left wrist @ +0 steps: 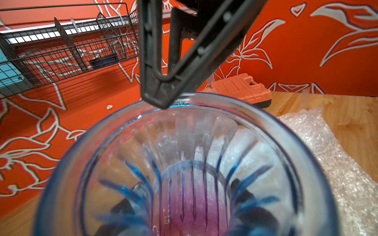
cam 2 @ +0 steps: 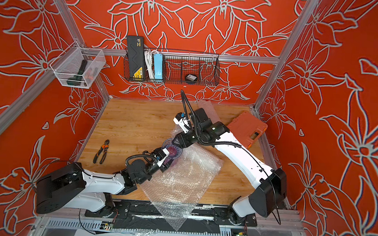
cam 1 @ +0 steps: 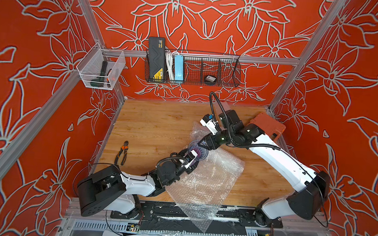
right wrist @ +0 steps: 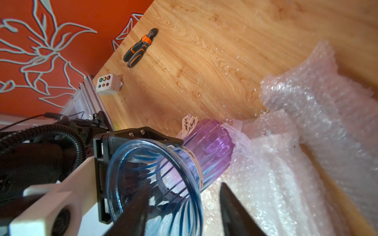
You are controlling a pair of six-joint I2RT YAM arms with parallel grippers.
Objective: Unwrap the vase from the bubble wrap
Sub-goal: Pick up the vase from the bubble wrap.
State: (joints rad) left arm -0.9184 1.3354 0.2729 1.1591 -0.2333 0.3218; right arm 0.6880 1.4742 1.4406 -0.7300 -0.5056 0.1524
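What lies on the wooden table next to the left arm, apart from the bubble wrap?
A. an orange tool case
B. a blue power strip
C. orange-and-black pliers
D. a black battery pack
C: in a top view the orange-and-black pliers lie alone on the bare wooden table next to the left arm, not touching the bubble wrap.
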